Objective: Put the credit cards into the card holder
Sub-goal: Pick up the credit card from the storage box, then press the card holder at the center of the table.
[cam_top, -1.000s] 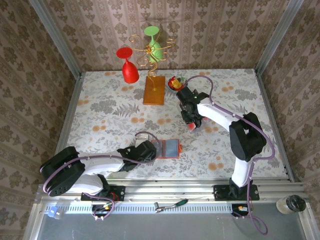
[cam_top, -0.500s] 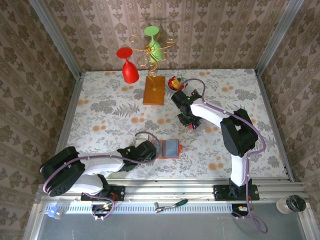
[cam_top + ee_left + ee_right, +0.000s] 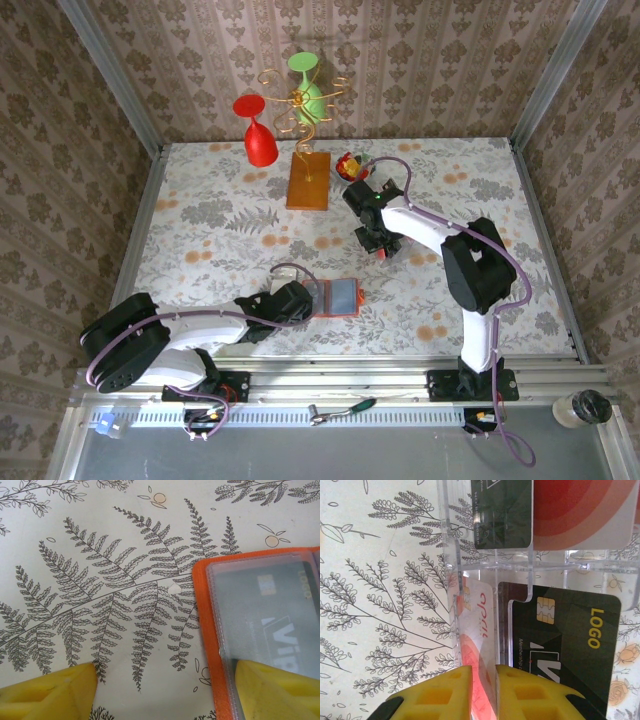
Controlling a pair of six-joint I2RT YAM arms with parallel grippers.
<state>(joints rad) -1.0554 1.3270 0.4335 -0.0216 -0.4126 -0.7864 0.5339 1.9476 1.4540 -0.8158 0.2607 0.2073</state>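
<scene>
I've got right claw [image 3: 482, 672] closing on the pinkish-white card [image 3: 475, 620] in the clear rack [image 3: 450, 555], so I'd pull straight out of its slot; left claw [image 3: 165, 667] gapes empty, one finger over card holder [image 3: 201, 610].

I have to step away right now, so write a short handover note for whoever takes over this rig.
Left gripper: open, one finger on the open card holder, the other on the table.
Right gripper: closing on a pink-white card standing in the clear rack.
Done: one sleeved card sits under the holder's clear sleeve.
Left: sleeve the pink-white card, then the LOGO card, the far dark card and the red-white card from the rack.
</scene>
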